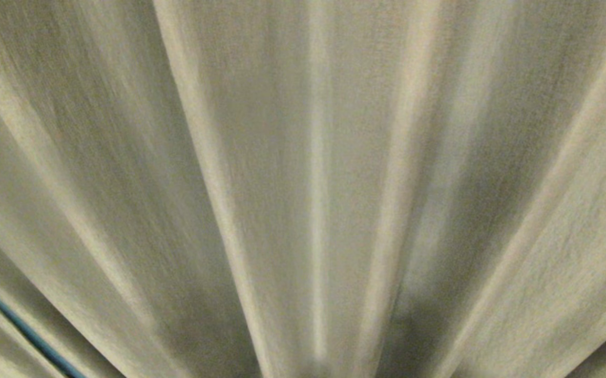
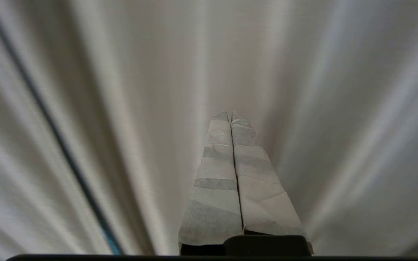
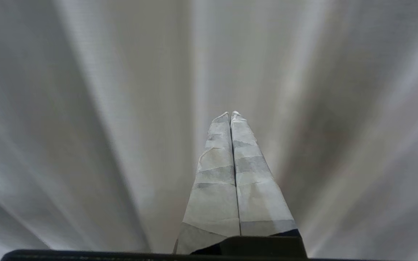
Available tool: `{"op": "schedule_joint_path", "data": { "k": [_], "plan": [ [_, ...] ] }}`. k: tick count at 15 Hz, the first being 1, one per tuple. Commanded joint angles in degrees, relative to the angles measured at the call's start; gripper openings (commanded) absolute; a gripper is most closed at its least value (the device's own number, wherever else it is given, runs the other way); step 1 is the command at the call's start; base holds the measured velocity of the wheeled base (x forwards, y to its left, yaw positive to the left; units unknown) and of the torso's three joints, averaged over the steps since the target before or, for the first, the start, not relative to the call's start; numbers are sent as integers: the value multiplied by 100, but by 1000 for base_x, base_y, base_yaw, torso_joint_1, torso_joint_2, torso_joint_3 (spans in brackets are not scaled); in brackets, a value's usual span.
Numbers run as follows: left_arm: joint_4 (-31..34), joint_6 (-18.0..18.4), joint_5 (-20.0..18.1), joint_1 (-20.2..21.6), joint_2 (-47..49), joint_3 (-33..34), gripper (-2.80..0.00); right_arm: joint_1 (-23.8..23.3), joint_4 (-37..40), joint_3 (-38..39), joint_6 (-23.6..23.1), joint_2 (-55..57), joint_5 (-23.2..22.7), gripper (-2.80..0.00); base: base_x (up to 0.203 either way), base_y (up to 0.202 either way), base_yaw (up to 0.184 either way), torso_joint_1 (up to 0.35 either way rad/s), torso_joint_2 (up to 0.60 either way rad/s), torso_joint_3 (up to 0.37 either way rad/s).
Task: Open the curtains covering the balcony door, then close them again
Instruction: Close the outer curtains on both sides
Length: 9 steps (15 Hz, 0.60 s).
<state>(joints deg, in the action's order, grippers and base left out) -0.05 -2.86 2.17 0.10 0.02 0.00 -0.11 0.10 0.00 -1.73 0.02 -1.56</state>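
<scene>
Across the whole head view hang the thick cream-beige pleated woven curtains [image 1: 303, 157], drawn shut. The tape-wrapped left pincer [image 2: 230, 115] and right pincer [image 3: 230, 114] each point at the folds, fingers pressed together, holding nothing.

A thin blue-and-dark strip [image 1: 30, 333] runs slantwise across the lower left corner of the head view; what it belongs to cannot be told from here.
</scene>
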Motion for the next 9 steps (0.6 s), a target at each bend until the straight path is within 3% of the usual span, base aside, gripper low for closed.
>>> {"op": "schedule_joint_path", "data": {
  "k": [1,9],
  "plan": [
    [5,-4,3,-1,-2,0,-280,2,-1,0,-3,-2,-2,-280,0,195,1,5,5,2],
    [-4,-12,3,-1,-2,0,-280,2,-1,0,-3,-2,-2,-280,0,193,1,2,2,2]
  ]
}}
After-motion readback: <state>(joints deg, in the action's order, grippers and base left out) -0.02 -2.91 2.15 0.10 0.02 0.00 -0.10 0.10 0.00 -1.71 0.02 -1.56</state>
